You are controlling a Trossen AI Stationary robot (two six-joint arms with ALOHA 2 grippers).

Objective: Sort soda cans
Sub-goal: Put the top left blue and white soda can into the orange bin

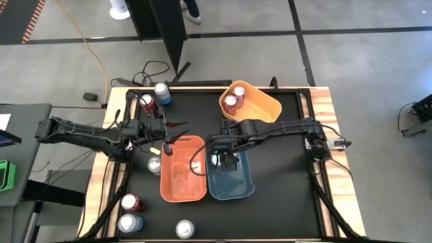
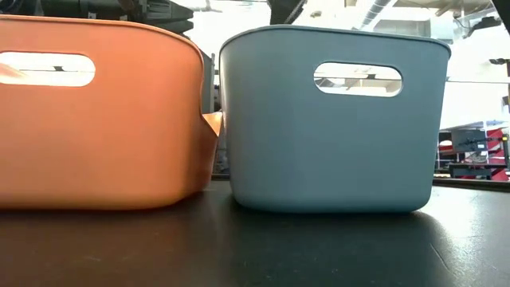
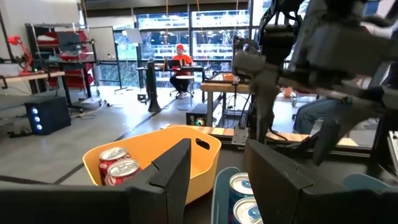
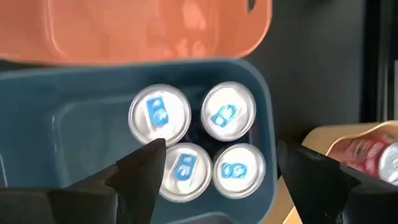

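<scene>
Even overhead light fills the room. Bright windows [image 3: 186, 28] blow out behind the left wrist's fingers. Glare whitens the can tops [image 4: 193, 140], and close surfaces blur softly.

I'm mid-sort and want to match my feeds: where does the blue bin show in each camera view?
High view: blue bin at table centre, under the right gripper, right of the orange bin.
Low view: blue bin fills the right half.
Left wrist view: only a blue rim corner, low centre, cans inside.
Right wrist view: blue bin across the middle, holding four cans.
Shared landmark: the orange bin touches its side in the high, low and right wrist views.
</scene>
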